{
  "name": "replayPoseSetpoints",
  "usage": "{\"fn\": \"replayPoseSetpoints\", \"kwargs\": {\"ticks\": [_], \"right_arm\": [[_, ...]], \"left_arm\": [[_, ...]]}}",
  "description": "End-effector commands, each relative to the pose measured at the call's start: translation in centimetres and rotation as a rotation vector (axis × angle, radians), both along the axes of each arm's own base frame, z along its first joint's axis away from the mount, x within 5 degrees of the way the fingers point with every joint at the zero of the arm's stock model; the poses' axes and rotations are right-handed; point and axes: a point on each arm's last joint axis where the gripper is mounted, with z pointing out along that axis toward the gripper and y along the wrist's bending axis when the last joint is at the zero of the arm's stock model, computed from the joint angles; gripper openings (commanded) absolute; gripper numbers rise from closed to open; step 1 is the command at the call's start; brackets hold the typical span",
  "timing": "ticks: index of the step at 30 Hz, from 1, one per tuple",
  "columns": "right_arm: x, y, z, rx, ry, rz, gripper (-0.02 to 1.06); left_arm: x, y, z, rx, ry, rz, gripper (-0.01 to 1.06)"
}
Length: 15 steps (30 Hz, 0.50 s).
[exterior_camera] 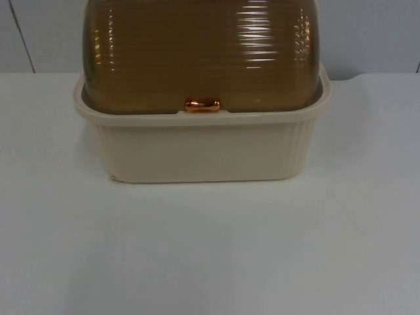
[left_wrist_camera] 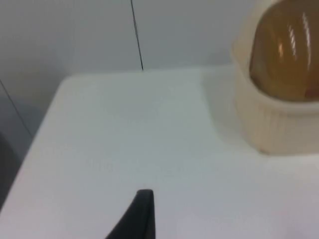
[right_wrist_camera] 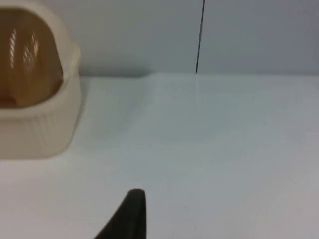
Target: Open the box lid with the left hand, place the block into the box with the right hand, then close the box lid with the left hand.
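A cream ribbed box [exterior_camera: 203, 154] stands at the middle back of the table. Its amber see-through domed lid [exterior_camera: 203, 52] lies down on the rim, with a copper handle [exterior_camera: 201, 105] at the front edge. My left gripper [left_wrist_camera: 141, 216] waits over bare table left of the box [left_wrist_camera: 269, 124], well apart from it. My right gripper [right_wrist_camera: 130, 214] waits over bare table right of the box [right_wrist_camera: 35, 129], also well apart from it.
The white table top [exterior_camera: 210, 249] stretches wide in front of the box. The grey partition wall [exterior_camera: 374, 33] rises just behind it. In the left wrist view the table's left edge [left_wrist_camera: 30, 149] drops off near the gripper.
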Motion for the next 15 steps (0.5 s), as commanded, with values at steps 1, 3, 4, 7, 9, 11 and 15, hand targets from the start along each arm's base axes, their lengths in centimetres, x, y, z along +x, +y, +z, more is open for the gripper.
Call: {"fn": "replayPoseSetpoints", "kwargs": {"ticks": [1,3,4,7,9,11,15], "right_arm": [[1.0,0.0,-1.5,-0.005,0.040,0.003,1.05],[1.3,0.0,-2.0,-0.001,0.051,0.001,1.05],[1.6,0.0,-2.5,0.000,0.070,0.001,1.05],[1.6,0.0,-2.7,-0.002,0.084,-0.001,1.05],[1.6,0.0,-2.8,-0.002,0.090,-0.002,1.05],[1.6,0.0,-2.8,-0.002,0.092,-0.002,1.05],[1.6,0.0,-2.9,0.006,0.096,-0.005,1.05]], "left_arm": [[0.4,-0.1,-1.4,-0.018,0.068,-0.001,1.05],[0.4,0.0,-1.5,-0.016,0.073,0.000,1.05],[0.4,0.0,-1.5,-0.016,0.075,0.000,1.05],[0.4,0.0,-1.5,-0.016,0.075,0.000,1.05],[0.4,0.0,-1.5,-0.018,0.079,0.001,1.05],[0.4,-0.1,-1.8,-0.041,0.092,0.005,1.05],[0.5,-0.1,-2.3,-0.042,0.120,0.005,1.05]]}}
